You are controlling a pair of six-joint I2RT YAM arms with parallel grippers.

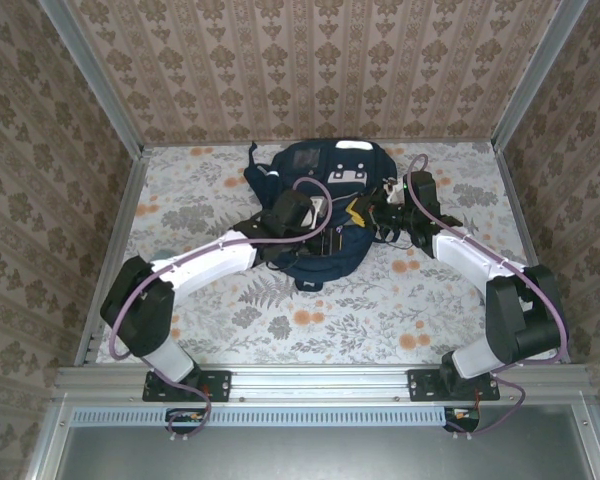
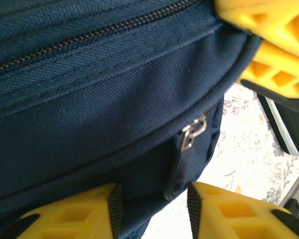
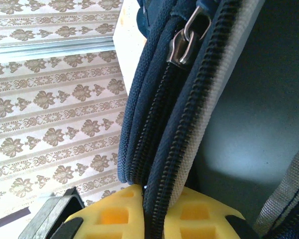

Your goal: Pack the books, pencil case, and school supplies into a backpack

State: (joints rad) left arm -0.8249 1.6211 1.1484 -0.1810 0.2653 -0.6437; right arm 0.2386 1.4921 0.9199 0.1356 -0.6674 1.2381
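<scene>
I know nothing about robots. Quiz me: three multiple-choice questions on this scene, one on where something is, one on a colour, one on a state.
1. Where is the large navy-blue fabric backpack? A lying on the flower-patterned table; B hanging on the wall; C on the metal rail.
2. What colour are the right gripper's fingers? A red; B green; C yellow.
3. What is the right gripper doing? A standing open in the air; B pinching the backpack's zipper edge; C holding a pencil.
Answers: 1 A, the top view shows it lying there; 2 C, plainly yellow in the wrist view; 3 B, the zipper edge sits clamped between its fingers.
</scene>
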